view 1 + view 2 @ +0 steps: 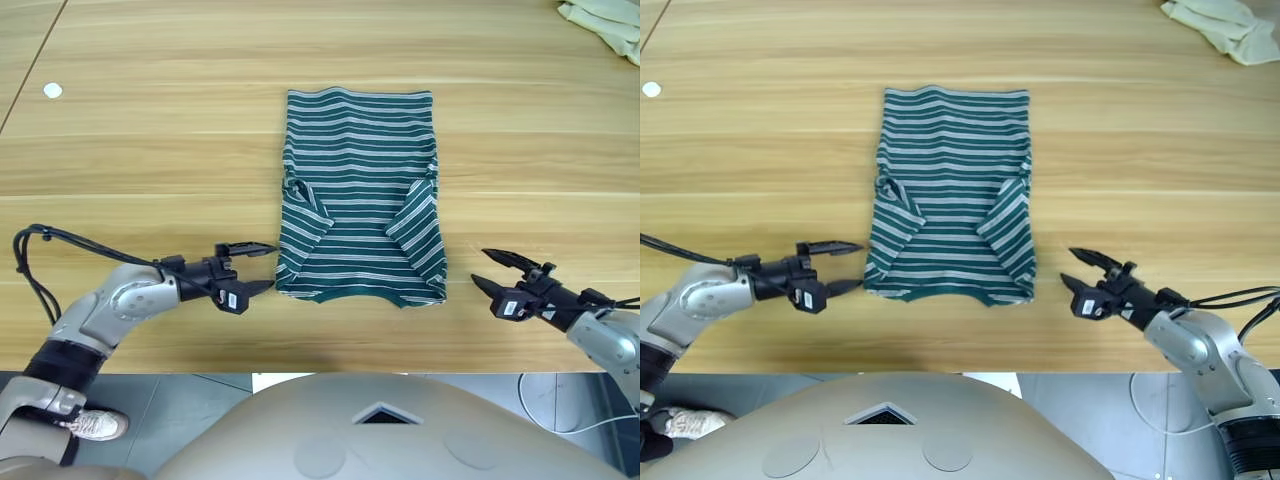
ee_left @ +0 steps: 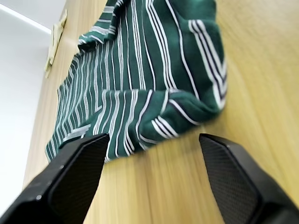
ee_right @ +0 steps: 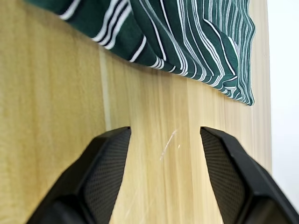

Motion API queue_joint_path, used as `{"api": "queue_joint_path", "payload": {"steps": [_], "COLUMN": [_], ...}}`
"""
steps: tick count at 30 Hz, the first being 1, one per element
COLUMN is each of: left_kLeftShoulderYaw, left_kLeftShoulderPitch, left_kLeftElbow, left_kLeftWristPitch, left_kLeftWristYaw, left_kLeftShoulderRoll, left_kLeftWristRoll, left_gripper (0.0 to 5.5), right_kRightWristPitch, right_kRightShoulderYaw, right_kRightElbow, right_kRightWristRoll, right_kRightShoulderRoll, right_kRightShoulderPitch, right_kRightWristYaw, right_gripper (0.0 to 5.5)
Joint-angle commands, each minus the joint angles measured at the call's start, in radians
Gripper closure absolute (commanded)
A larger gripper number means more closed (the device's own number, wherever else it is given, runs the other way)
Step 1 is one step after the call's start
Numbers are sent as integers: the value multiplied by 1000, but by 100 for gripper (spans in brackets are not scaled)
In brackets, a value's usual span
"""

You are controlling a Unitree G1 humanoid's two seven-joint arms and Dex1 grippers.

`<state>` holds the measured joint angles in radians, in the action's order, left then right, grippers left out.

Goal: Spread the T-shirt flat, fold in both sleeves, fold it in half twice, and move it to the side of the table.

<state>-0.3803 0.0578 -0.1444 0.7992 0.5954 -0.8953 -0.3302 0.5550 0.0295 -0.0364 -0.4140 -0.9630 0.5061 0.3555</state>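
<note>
The T-shirt lies flat mid-surface, towards the near edge, both sleeves already folded in; the two half-folds and the move aside remain, I judge; the left fingers and right fingers stand open near its near corners, gripping nothing.

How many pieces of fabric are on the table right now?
2. The green-and-white striped T-shirt lies in the middle of the wooden table, sleeves folded in. A crumpled pale cream cloth sits at the far right corner, cut off by the view's edge.
</note>
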Motion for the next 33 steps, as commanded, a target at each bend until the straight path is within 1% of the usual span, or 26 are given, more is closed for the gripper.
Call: {"api": "queue_joint_path", "payload": {"steps": [1, 4, 7, 14, 20, 23, 30, 32, 33], "left_kLeftShoulderYaw": [-86, -117, -138, -162, -147, -151, -153, -154, -154], "left_kLeftShoulderPitch": [-24, -26, -4, -21, -60, -60, -53, -55, -55], "left_kLeftElbow": [-109, -120, -91, -146, -229, -234, -221, -220, -219], "left_kLeftWristPitch": [-2, 21, 44, 55, 56, 63, 59, 58, 58], "left_kLeftWristYaw": [43, 59, 94, 78, 15, 12, 7, 8, 8], "left_kLeftShoulderRoll": [37, 44, 34, 38, 69, 75, 84, 86, 88], "left_kLeftWristRoll": [-132, -131, -60, -77, -114, -119, -114, -115, -116], "left_gripper": [190, 190, 190, 335, 445, 482, 541, 550, 550], "right_kRightWristPitch": [5, 11, 14, 35, 64, 71, 73, 75, 79], "right_kRightShoulderYaw": [-17, -18, -17, -54, -132, -158, -165, -173, -179], "right_kRightElbow": [-3, -1, -2, -6, -20, -20, -26, -17, -10], "right_kRightWristRoll": [-14, -15, -16, -16, -1, -1, -3, -11, -17], "right_kRightShoulderRoll": [-4, -2, 0, 2, 19, 19, 6, 11, 13], "right_kRightShoulderPitch": [-3, -8, -10, -38, -62, -70, -53, -67, -75], "right_kRightWristYaw": [37, 44, 47, 79, 122, 131, 129, 127, 127], "right_gripper": [272, 272, 272, 272, 272, 272, 272, 272, 294]}}
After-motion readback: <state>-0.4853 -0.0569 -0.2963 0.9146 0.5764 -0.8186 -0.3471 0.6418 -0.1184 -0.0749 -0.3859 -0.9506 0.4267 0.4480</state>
